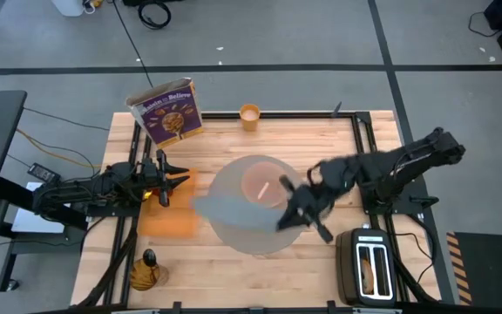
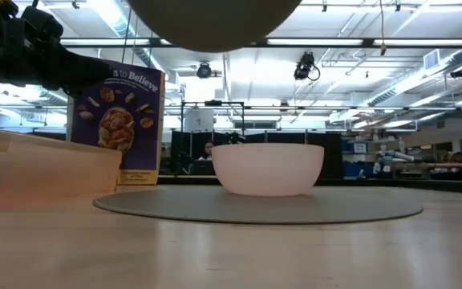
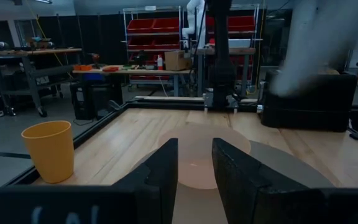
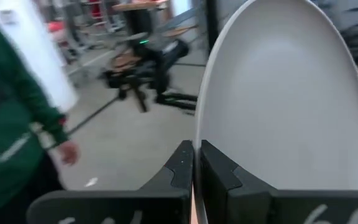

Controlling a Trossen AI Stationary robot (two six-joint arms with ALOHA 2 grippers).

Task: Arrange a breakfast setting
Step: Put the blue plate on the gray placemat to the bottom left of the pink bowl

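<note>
1. Two dark arms are working over the wooden table (image 1: 234, 262); the right gripper (image 4: 196, 163) is reaching in over the middle of the table, pinching the rim of the grey plate (image 4: 284, 106) between fingers (image 4: 180, 163) that are pressed nearly together.
2. Seen from the right wrist, the plate is standing steeply on edge in the grip, its hollow face showing; from above it is blurring across the near-left part of the round grey mat (image 1: 234, 228), held in the air rather than lying flat.
3. At table height, the plate's underside (image 2: 215, 20) is hanging above the pink bowl (image 2: 268, 168), apart from it.
4. The bowl is sitting upright on the mat (image 2: 255, 207), toward its far edge.
5. The left gripper (image 1: 166, 181) is hovering at the table's left side over the orange cloth (image 1: 171, 214), pointing toward the bowl, its fingers (image 3: 163, 171) spread with a clear gap between them.
6. The small orange cup (image 1: 249, 116) is standing upright at the table's far edge, well apart from the mat.
7. A purple cereal box (image 1: 168, 112) is standing to the cup's left.
8. The black toaster (image 1: 371, 266) is sitting at the near right corner with toast (image 1: 371, 270) in its slots, long axis running front to back.
9. A person's green sleeve (image 4: 11, 130) is showing beyond the table.
</note>
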